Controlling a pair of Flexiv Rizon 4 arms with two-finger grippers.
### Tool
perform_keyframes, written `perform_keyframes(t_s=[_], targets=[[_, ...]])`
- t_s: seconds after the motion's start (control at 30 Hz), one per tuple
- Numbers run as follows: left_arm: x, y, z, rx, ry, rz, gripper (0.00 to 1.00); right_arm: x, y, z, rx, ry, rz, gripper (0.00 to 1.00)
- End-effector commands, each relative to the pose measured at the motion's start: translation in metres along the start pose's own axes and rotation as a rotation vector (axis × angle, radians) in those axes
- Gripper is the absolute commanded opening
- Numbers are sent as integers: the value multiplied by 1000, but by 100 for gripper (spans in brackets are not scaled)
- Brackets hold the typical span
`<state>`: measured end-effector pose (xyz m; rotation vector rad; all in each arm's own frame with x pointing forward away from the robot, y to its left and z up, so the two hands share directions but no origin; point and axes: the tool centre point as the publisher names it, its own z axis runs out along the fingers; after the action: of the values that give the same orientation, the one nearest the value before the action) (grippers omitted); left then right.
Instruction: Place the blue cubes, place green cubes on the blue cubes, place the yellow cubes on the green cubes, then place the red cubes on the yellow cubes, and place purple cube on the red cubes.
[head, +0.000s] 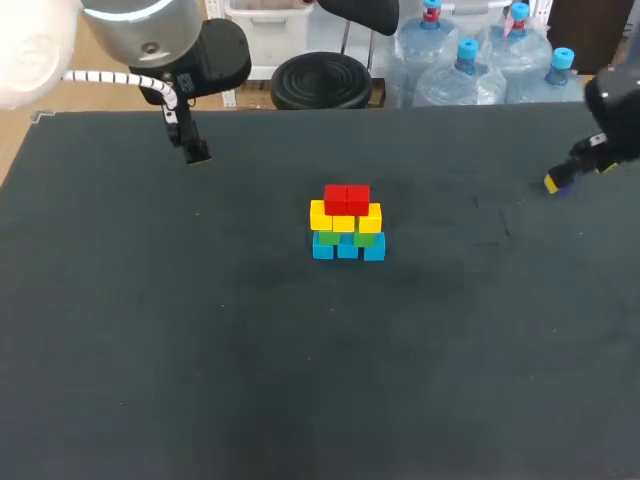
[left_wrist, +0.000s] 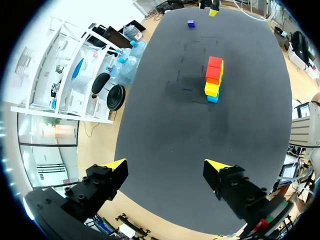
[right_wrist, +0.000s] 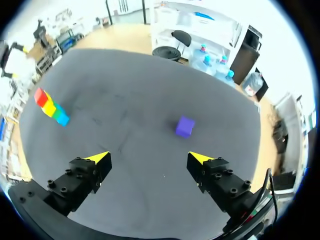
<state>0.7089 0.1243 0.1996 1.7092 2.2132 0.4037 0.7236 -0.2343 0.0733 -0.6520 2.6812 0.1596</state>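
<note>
— Right gripper (right_wrist: 148, 157) of mine: fingers spread wide, holding nothing, with the purple cube (right_wrist: 184, 126) just ahead of it, well off to the right of the stack (head: 347, 222).
— Why there?
— My guess is that purple is the last piece. It belongs on the red cubes (head: 347, 198), which crown the stack (yellow, green and blue sit beneath).
— And your left gripper (left_wrist: 166, 165)?
— Spread too, and empty, well off to the stack's far left, likely to keep clear.
— Any labels?
— None I can read on the cubes.
</note>
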Motion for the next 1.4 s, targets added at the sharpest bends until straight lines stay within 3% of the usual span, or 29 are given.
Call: perform_keyframes(t_s=[0.03, 0.37, 0.6, 0.87, 1.4], targets=[[0, 2, 0, 3, 1, 2, 100, -15, 5, 12, 71, 127, 14, 100], [0, 2, 0, 3, 1, 2, 100, -22, -14, 30, 125, 189, 21, 100], [0, 2, 0, 3, 1, 2, 100, -22, -42, 43, 170, 291, 40, 100], [0, 2, 0, 3, 1, 2, 100, -35, -49, 51, 101, 354, 242, 100], [0, 2, 0, 3, 1, 2, 100, -38, -62, 73, 57, 435, 338, 100]])
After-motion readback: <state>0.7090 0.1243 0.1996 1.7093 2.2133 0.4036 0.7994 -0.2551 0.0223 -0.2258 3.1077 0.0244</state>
